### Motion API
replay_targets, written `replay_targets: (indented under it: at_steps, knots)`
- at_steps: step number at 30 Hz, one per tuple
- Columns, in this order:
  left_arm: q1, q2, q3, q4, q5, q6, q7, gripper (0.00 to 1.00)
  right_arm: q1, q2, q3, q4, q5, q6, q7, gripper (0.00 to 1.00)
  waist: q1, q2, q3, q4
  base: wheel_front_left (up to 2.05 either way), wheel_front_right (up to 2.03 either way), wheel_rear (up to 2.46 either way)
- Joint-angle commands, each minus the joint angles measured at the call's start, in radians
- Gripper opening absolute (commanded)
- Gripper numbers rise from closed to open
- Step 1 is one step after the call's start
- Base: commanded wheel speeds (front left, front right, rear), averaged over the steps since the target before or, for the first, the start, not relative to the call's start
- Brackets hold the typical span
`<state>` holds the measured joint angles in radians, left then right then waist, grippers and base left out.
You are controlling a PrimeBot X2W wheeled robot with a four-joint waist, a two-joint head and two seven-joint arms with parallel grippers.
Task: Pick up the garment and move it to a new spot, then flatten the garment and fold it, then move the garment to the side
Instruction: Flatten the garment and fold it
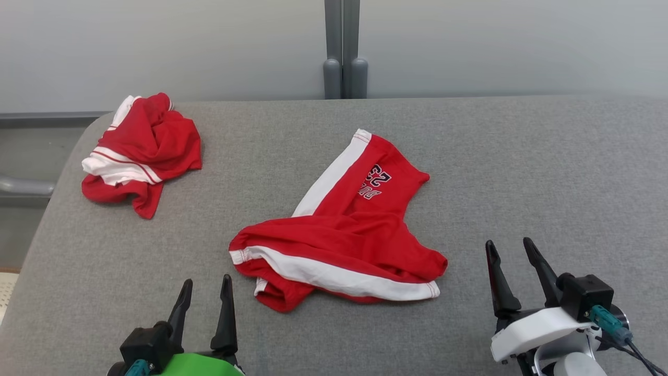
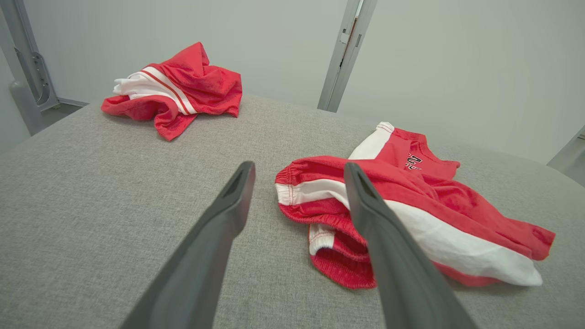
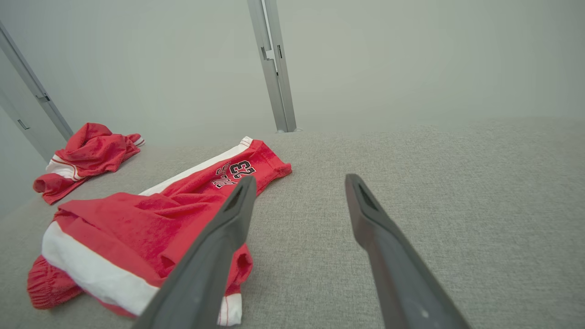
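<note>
1. The red shorts (image 1: 355,235), white-striped and printed with "23", are lying in the middle of the grey fabric-covered worktop (image 1: 522,172). They are sitting between the two claws and touching neither.
2. Their near part is stretching left to right. The ribbed waistband is bunching at the near-left end and a hemmed corner is pointing right. One leg is bending away toward the far side, so the cloth is making a crooked L and is not lying flat.
3. The left claw (image 1: 206,282) is hanging released with its fingers spread, just to the near left of the waistband end. The shorts are lying to its right and slightly farther off.
4. The right claw (image 1: 509,245) is likewise standing released and holding nothing. The shorts are lying to its left, with the hemmed corner as the closest part.
5. The left claw is looking slightly nearer to the cloth. Each claw is facing one end of the near band, so flattening is probably calling for a grasp at both ends along that left-right axis.
6. A second red-and-white garment (image 1: 146,146) is sitting crumpled at the far left of the worktop, well apart from the shorts.
</note>
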<state>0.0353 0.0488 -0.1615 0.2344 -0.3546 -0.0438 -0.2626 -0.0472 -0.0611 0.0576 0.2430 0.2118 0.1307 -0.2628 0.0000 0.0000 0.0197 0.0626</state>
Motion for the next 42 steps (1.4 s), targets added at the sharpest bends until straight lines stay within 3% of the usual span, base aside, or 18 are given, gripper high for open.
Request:
replay_targets:
  at_steps: [1, 14, 27, 42]
  knots:
    - [0.019, 0.003, 0.008, -0.003, 0.014, 0.002, -0.003, 1.0, 0.024, 0.003, 0.004, -0.011, -0.011, 0.0, -0.003, 1.0, 0.0, 0.0, -0.029, -0.028, 0.0, 0.0, 0.0]
    - [0.048, 0.003, 0.057, -0.003, 0.023, 0.003, -0.003, 1.0, 0.062, 0.01, 0.043, -0.032, 0.008, 0.0, -0.003, 1.0, 0.0, 0.0, -0.051, -0.053, 0.0, 0.0, 0.0]
    - [0.036, 0.003, 0.048, 0.018, 0.033, 0.015, -0.003, 1.0, 0.046, 0.01, 0.052, -0.015, -0.002, 0.0, -0.003, 1.0, 0.0, 0.0, -0.046, -0.051, 0.0, 0.0, 0.0]
    - [-0.18, 0.031, 0.044, 0.294, -0.005, -0.009, 0.134, 1.0, 0.004, 0.01, 0.109, 0.006, 0.008, 0.0, -0.003, 1.0, 0.0, 0.0, 0.006, -0.106, 0.0, 0.0, 0.0]
